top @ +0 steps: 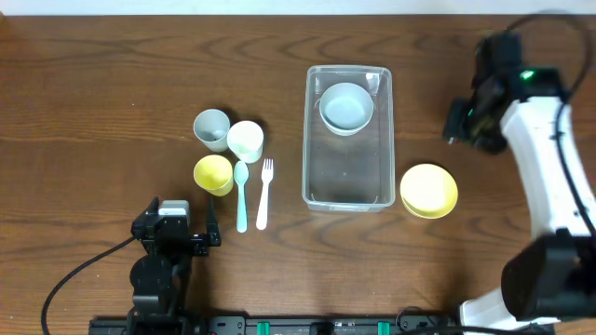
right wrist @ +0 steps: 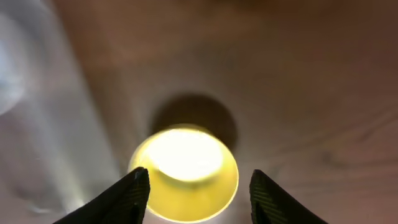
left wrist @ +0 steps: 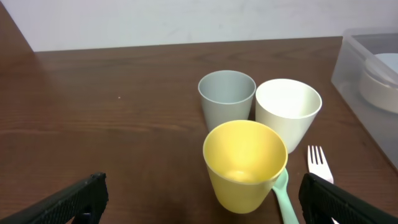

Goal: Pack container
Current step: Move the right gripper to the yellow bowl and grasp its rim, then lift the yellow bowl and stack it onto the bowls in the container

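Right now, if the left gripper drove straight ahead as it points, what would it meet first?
Probably the round yellow plastic cup, a little right of centre ahead of the left gripper; depth is uncertain.

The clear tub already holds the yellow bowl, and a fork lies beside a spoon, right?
Not quite. The container holds a pale grey bowl; the yellow bowl sits outside, beside it, as the overhead view shows. The fork does lie beside the spoon.

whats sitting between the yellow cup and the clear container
A pale green spoon and a white fork lie side by side between the yellow cup and the container, seen in the overhead view.
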You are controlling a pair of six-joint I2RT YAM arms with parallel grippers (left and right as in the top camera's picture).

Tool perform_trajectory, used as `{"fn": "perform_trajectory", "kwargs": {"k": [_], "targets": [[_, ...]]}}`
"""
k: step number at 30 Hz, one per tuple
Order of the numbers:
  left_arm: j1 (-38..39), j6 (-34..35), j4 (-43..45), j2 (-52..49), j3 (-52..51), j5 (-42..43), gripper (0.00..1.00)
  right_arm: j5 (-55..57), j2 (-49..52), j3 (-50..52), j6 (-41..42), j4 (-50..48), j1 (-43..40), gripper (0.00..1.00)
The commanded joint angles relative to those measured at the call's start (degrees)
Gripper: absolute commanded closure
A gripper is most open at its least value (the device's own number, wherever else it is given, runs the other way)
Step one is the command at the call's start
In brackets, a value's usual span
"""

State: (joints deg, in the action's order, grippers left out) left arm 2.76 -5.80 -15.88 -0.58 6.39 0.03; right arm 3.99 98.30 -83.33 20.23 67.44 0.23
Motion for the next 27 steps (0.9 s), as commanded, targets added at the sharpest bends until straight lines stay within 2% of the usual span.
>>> {"fn": "perform_trajectory", "kwargs": {"k": [1, 6, 10, 12, 16, 19, 23, 24, 27], "targets": [[-0.24, 0.5, -0.26, 0.31, -1.42, 0.42, 0.02, -0.15, 0.5, 10.23, 1.22, -4.46, -0.17, 0.46], [-0.24, 0.5, -0.26, 0.31, -1.42, 0.42, 0.02, -1.27, 0.5, 23.06, 1.95, -15.74, -0.17, 0.47], [-0.24, 0.5, -0.28, 0.31, -1.42, 0.42, 0.02, -1.73, 0.5, 27.71, 2.03, -21.66, -0.17, 0.73], [-0.24, 0.5, -0.26, 0.31, -1.42, 0.44, 0.02, -2.08, 0.5, 28.2, 2.25, -22.25, -0.17, 0.82], [-0.24, 0.5, -0.26, 0.31, -1.42, 0.42, 0.02, -2.08, -0.09, 27.87, 2.25, -22.23, -0.17, 0.96], [-0.24, 0.5, -0.26, 0.31, -1.42, 0.42, 0.02, -2.08, -0.59, 27.87, 2.45, -22.14, -0.17, 1.0], [-0.24, 0.5, -0.26, 0.31, -1.42, 0.42, 0.02, -2.08, -0.61, 27.87, 2.43, -21.86, -0.17, 0.99], [-0.24, 0.5, -0.26, 0.31, -1.42, 0.42, 0.02, -2.08, -0.61, 27.87, 2.43, -21.81, -0.17, 0.95], [-0.24, 0.5, -0.26, 0.31, -1.42, 0.42, 0.02, -3.37, -0.61, 27.87, 2.27, -21.81, -0.17, 0.59]]}}
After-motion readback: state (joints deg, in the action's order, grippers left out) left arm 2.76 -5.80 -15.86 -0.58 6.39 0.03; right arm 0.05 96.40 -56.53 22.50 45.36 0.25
